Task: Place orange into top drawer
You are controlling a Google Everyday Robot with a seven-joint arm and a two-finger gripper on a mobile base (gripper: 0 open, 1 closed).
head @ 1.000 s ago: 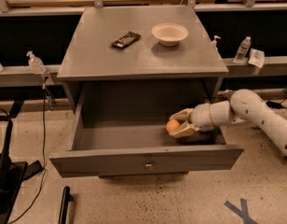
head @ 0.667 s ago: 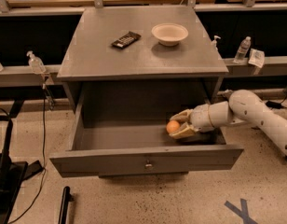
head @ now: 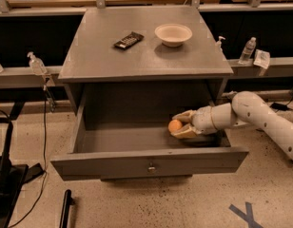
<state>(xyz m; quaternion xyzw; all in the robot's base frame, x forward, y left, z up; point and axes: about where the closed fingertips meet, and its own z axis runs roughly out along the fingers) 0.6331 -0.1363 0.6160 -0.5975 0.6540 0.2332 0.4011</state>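
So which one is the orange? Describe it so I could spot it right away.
Find the grey cabinet in the middle and its pulled-out top drawer. Inside, on the right, the robot's pale hand reaches in, releasing the orange, a small round fruit. It is the only bright thing there; the beige bowl and dark packet sit up on the cabinet top.

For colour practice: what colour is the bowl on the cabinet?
Beige bowl, camera view; the claw releases the orange inside the top drawer.

top drawer [head: 103,164] open; left and middle of its floor bare; hand [head: 176,126] releasing orange [head: 173,126] fills the right side.
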